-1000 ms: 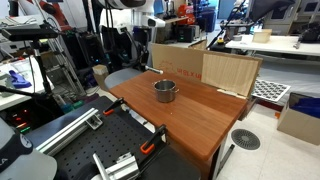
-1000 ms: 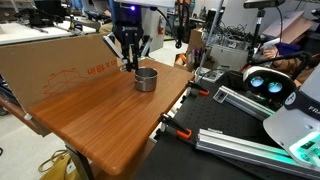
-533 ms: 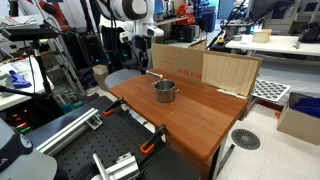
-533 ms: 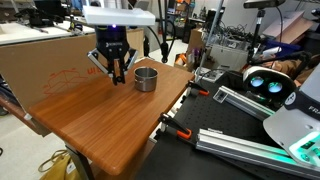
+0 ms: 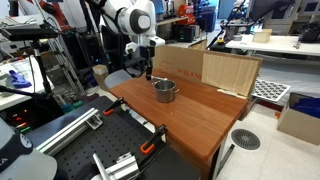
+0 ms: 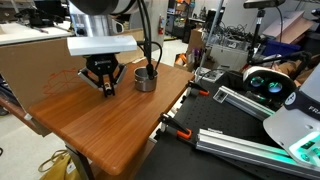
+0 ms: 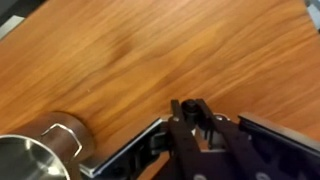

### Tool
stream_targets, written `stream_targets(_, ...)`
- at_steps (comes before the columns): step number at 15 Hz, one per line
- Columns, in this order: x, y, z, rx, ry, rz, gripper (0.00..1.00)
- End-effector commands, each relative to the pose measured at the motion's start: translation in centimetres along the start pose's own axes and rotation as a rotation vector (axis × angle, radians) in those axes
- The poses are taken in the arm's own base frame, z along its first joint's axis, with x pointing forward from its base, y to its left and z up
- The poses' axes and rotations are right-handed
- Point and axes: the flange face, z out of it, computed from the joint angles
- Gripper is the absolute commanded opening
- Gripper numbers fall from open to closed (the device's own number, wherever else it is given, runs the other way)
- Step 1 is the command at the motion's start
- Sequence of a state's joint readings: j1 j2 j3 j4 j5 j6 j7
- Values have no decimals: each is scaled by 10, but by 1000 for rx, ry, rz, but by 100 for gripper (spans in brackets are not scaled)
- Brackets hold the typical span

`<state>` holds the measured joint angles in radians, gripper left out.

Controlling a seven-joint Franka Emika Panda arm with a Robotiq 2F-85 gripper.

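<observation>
The wooden table spreads beneath the pincer, and a cardboard panel stands along the table's edge behind it. The small metal pot stands upright on the wood just beside the pincer, not touching it. The pincer hangs low over the table, its fingers closed on a small object.

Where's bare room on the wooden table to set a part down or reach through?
Most of the brown wooden table is bare: the whole stretch from the small round steel pot to the table's other end, bordered by the tall cardboard panel and the open edge. It is crowded only by the pot, where the black gripper, closed on a small object, hangs between pot and panel.
</observation>
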<state>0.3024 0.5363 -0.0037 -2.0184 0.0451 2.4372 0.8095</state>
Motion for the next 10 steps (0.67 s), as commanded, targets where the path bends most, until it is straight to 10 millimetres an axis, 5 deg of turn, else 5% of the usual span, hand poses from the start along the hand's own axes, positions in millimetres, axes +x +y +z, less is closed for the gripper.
stream_targets(1,9,-14,16,-44,32,25,5)
stream_targets(5,8,-19,29,-101,-26,6,7)
stream_targets(6,9,-19,27,-110,-27,4,45)
stream_targets(8,9,-19,24,-120,-52,2,48)
stream_targets(10,9,-19,21,-118,-57,1,62)
